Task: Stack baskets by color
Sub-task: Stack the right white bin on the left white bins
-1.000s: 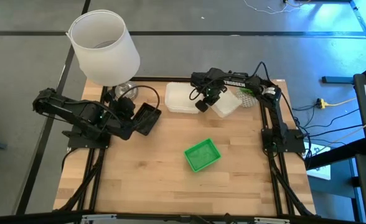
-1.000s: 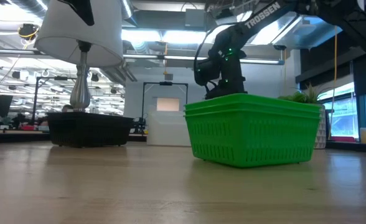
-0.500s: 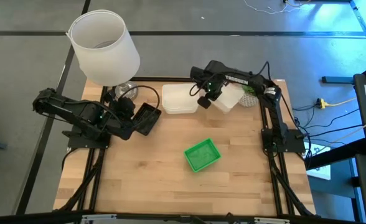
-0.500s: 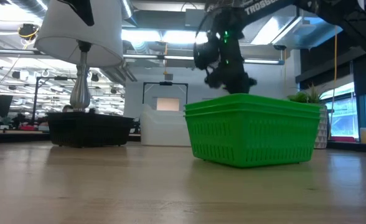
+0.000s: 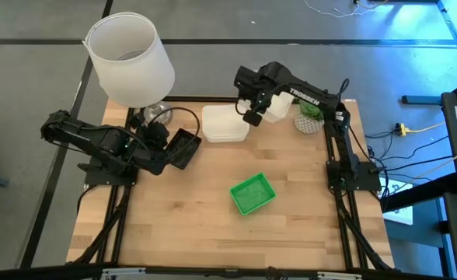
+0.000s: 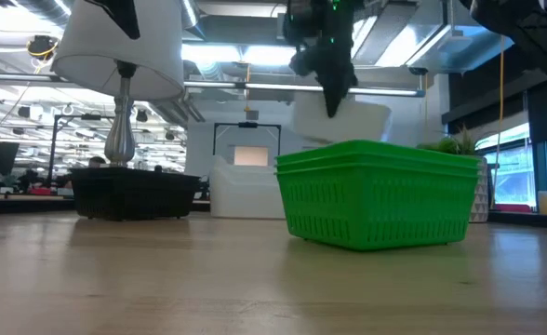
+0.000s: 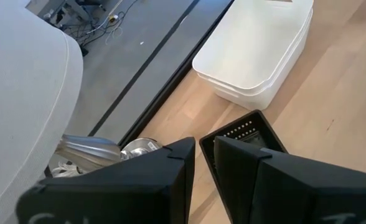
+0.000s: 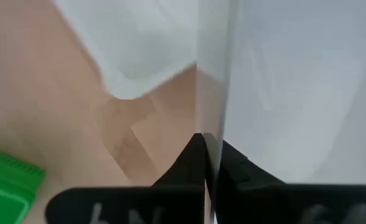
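Observation:
My right gripper [image 5: 252, 117] is shut on a white basket [image 5: 276, 106], held in the air near the table's far edge, just right of a stack of two white baskets [image 5: 224, 123] resting on the wood. In the low view the raised basket [image 6: 344, 121] hangs below the gripper [image 6: 333, 104]. Two nested green baskets [image 5: 252, 194] sit mid-table. At the left, my left gripper [image 5: 166, 149] is slightly open and empty, well above a black mesh basket [image 5: 184, 148]. My right gripper pinches the white basket's thin side wall [image 8: 211, 121] between its two fingers, coming from above and pointing down. The basket hangs clear of the table, tilted below the fingers. My left gripper holds nothing, the black basket beyond and below its fingers, slanting down from the table's left. In the low view the basket's base [image 6: 129, 214] looks level with the tabletop.
A large white lampshade [image 5: 129, 58] on a metal stand [image 6: 118, 140] rises at the far left corner. A small potted plant [image 5: 310, 113] stands at the far right. Bare wood spreads along the near half of the table [image 5: 182, 233].
My right gripper has risen and its wrist has rolled. The white basket has come up off the table with it and now hangs clear beside the white stack. The left arm and black basket have kept still.

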`<state>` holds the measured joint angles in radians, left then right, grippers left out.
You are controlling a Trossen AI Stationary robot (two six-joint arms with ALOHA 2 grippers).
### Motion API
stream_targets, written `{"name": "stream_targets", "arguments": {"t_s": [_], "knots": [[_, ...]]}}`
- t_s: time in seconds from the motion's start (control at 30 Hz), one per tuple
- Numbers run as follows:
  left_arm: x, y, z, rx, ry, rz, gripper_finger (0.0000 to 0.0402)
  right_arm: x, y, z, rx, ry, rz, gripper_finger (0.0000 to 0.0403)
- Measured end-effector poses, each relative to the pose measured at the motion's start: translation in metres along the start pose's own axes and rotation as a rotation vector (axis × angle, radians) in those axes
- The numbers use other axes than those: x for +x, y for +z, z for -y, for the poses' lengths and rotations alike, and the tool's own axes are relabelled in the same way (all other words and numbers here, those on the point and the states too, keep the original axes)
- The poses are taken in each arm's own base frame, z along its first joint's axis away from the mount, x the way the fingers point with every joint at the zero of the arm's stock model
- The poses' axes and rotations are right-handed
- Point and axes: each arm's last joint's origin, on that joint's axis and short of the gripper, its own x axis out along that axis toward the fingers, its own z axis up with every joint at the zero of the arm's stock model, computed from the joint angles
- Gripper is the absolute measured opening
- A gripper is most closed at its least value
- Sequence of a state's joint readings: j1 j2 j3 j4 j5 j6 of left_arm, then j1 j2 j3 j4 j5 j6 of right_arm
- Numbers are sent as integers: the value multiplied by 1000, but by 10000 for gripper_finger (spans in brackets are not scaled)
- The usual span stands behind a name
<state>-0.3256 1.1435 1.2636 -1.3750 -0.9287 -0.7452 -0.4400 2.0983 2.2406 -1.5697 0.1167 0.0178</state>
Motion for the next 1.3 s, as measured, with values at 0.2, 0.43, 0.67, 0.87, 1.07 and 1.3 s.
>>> {"name": "stream_targets", "arguments": {"t_s": [0.2, 0.43, 0.67, 0.87, 1.07, 1.3], "knots": [[0, 0, 0, 49, -6, -5, 54, -24, 1, -18, -316, 8, 93, 0], [0, 0, 0, 50, 0, 0, 54, -31, -2, -52, -813, 28, 126, 0], [0, 1, -1, 258, 23, 16, 54, -35, -8, -85, -1210, 3, 142, 0], [0, 0, 0, 585, 3, 4, 54, -39, -14, -105, -1469, -73, 126, 0], [0, 7, 8, 980, -76, 68, 54, -42, -15, -115, -1606, -208, 90, 0], [-4, 22, 23, 1158, -255, 257, 54, -43, -16, -122, -1673, -242, 91, 0]]}}
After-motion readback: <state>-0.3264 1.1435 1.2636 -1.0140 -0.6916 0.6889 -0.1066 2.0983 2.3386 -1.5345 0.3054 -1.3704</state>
